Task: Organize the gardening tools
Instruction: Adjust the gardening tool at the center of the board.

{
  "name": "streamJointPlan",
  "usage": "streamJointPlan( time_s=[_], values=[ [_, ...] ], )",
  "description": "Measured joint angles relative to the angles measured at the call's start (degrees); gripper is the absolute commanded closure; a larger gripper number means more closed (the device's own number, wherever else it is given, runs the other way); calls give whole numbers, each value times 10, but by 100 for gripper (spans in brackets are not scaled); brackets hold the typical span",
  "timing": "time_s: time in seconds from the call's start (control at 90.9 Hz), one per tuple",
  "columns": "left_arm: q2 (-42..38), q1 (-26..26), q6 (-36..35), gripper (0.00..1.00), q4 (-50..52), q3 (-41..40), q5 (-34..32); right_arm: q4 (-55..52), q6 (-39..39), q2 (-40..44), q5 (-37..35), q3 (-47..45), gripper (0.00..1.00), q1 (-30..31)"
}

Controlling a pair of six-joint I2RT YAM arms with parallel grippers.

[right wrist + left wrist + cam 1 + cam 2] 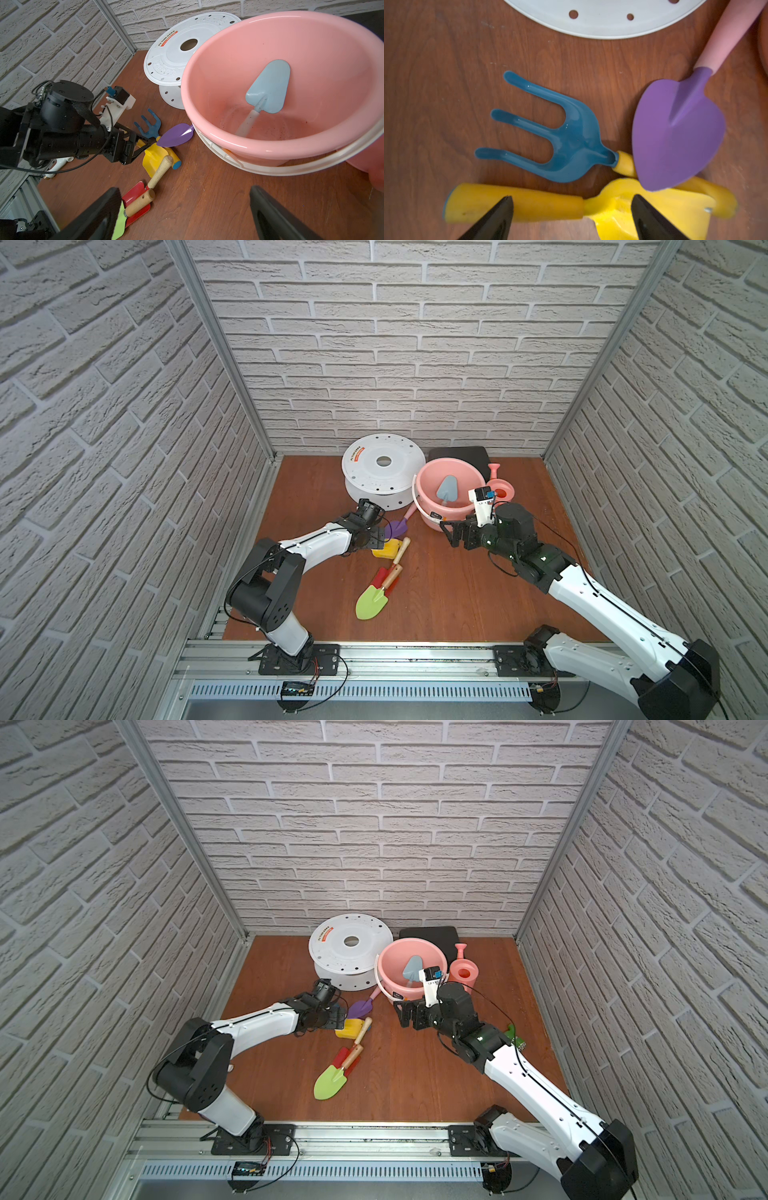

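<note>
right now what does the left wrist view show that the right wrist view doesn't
Only the left wrist view: the pink handle of the purple trowel.
Only the right wrist view: the pale-blue trowel inside the pink bucket, and the red spade.
Both: the blue fork, the yellow scoop, the purple trowel's blade and the white reel.
</note>
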State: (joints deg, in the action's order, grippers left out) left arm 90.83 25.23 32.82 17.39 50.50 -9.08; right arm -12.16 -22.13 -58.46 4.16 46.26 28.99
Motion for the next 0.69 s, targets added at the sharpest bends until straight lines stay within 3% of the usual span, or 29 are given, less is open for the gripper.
streamJointPlan(
  time_s=[0.385, 0.693],
  values=[
    [-55, 27, -10, 8, -17, -55, 1, 2, 0, -2, 0, 0, 0, 1],
    [24, -15, -32, 5, -54, 36, 19, 7, 0, -3, 0, -6, 0, 1]
  ],
)
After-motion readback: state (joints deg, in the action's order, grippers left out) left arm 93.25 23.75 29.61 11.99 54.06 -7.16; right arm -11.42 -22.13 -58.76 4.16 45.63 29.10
